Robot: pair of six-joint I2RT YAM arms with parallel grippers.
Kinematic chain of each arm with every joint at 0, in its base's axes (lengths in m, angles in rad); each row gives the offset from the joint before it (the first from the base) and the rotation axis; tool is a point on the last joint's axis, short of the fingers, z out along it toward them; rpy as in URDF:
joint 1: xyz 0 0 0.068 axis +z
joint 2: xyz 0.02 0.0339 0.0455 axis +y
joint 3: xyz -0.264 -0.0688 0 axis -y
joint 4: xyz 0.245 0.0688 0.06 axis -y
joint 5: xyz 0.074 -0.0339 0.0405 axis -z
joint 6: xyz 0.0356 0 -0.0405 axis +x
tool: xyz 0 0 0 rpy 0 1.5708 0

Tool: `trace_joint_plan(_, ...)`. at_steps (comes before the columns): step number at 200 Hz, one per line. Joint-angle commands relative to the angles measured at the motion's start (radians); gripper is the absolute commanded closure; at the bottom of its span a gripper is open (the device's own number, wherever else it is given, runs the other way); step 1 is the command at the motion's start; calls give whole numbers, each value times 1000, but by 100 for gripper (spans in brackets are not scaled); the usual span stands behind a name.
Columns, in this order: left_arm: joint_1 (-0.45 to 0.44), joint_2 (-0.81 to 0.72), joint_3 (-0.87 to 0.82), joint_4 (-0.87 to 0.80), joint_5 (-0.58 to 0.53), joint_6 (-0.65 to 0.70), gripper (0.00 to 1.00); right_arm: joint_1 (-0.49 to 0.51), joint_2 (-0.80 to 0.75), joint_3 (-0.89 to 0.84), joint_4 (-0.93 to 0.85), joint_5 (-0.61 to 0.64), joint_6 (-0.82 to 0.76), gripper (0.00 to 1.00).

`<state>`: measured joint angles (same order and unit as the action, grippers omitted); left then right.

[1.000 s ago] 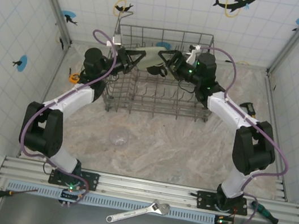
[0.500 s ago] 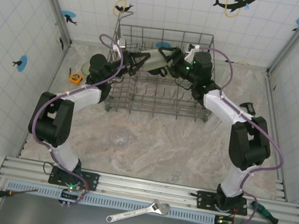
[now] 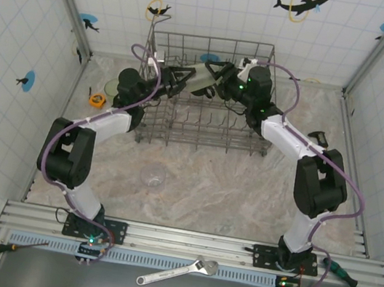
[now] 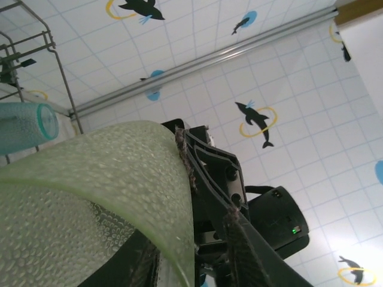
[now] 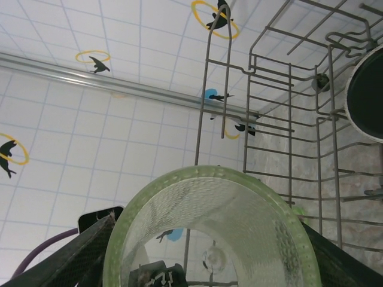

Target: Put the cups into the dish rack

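A translucent light-green tumbler (image 3: 201, 79) hangs on its side over the back of the grey wire dish rack (image 3: 202, 127), between both grippers. My right gripper (image 5: 206, 251) is shut on it, one finger on each side of its rim (image 5: 209, 179). My left gripper (image 4: 179, 263) sits at the tumbler's other end (image 4: 90, 197), its jaws parted either side of the wall. A teal tumbler (image 4: 24, 125) lies in the rack, and so does a black mug (image 5: 366, 95). A clear cup (image 3: 153, 175) stands on the table in front of the rack.
Left of the rack are another green cup (image 3: 111, 87) and a small orange tape measure (image 3: 96, 100). A black object (image 3: 318, 139) lies at the right. A wrench (image 3: 178, 271) and screwdrivers (image 3: 1, 248) rest on the near rail. Tiled walls close in three sides.
The left arm carried the tumbler right to meet the right gripper. The right jaws closed on the tumbler, and the left jaws have parted.
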<state>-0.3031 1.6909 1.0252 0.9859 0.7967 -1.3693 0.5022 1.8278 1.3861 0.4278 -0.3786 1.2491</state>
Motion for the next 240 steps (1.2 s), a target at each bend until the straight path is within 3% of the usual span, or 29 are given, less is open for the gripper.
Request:
trace_joint_plan(1,-7,-62,50,-185,-14,162,53,-14,-43,-10,-16,29,-36,68)
trace_joint_plan(26,-7,-102,85,-306,-20,259,44,-22,-56,-4,-45,38,-64,69)
trace_joint_plan(61,-7,-172,130,-506,-89,398,10,-21,-77,15,-122,83,-148,69)
trace_joint_plan(76,-3,-210,141,-572,-118,452,3,-17,-87,33,-169,117,-194,69)
trace_joint_plan(127,35,-328,243,-919,-297,692,3,16,-104,101,-316,251,-374,68)
trace_joint_plan(177,156,-376,260,-1167,-491,867,2,65,-61,218,-453,378,-541,67)
trace_joint_plan(240,230,-424,99,-1253,-765,973,3,131,36,335,-551,534,-689,67)
